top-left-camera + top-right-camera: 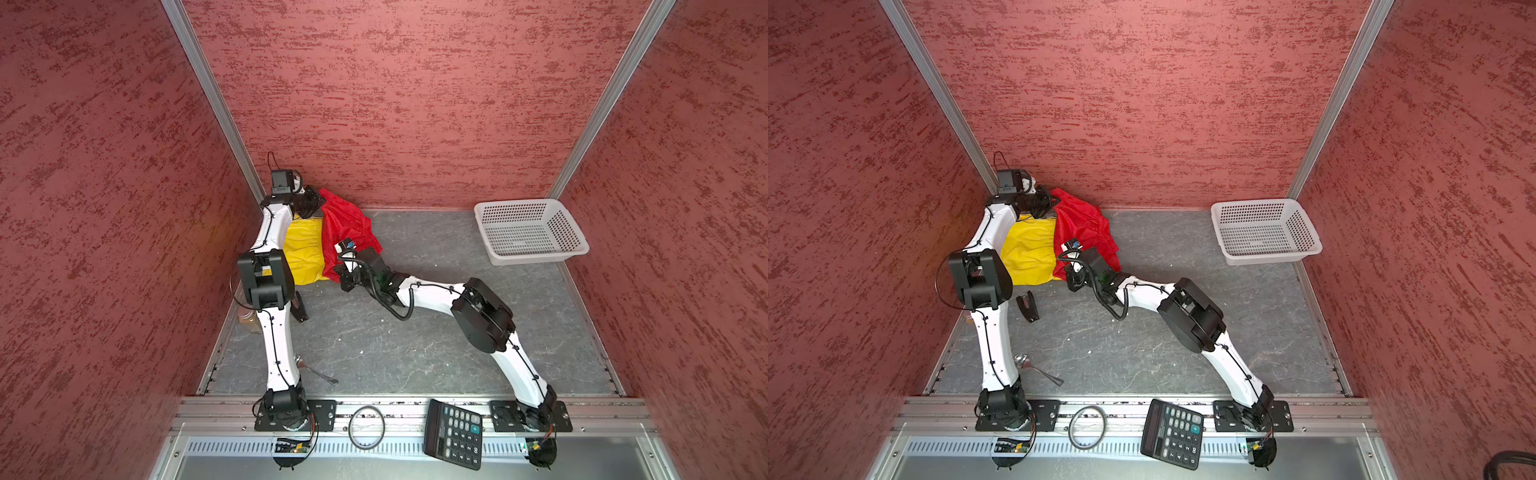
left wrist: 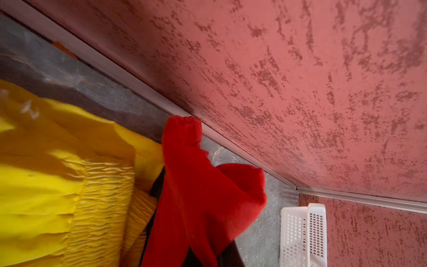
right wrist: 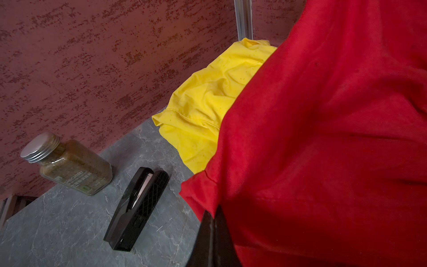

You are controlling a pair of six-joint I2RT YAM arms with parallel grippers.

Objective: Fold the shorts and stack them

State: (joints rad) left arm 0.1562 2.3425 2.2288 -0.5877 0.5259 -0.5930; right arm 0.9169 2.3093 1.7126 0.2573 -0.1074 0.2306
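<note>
- We see the red shorts [image 1: 347,226], thin matte cloth, hanging in soft folds at the back left of the table [image 1: 415,332]. They are stretched between the two grippers and drape over the right edge of the yellow pair.
- The left gripper [image 1: 309,203] is clenched on a bunched corner of the red cloth, close to the back wall. In the left wrist view the red shorts [image 2: 201,196] rise to a puckered, tube-like tip from between dark fingers [image 2: 158,185].
- The right gripper [image 1: 340,277] is clamped on the near hem of the same garment. In the right wrist view a black finger [image 3: 211,233] pinches the edge, and the red shorts [image 3: 323,138] fill most of the picture with broad, smooth creases.
- The yellow shorts [image 1: 305,253] lie crumpled on the table under the left arm, near the left wall. Their gathered elastic waistband [image 2: 104,196] shows fine ribbed crinkles.
- The tabletop is grey and veined like slate.
- A white plastic basket [image 1: 532,253], rectangular and pierced with rows of small holes, sits in the back right corner, well apart from both pairs.
- In front of the yellow pair we find a black stapler [image 3: 138,208] with a cross-hatched base. Beside it is a squarish glass spice jar [image 3: 69,164] with a ridged metal cap.
</note>
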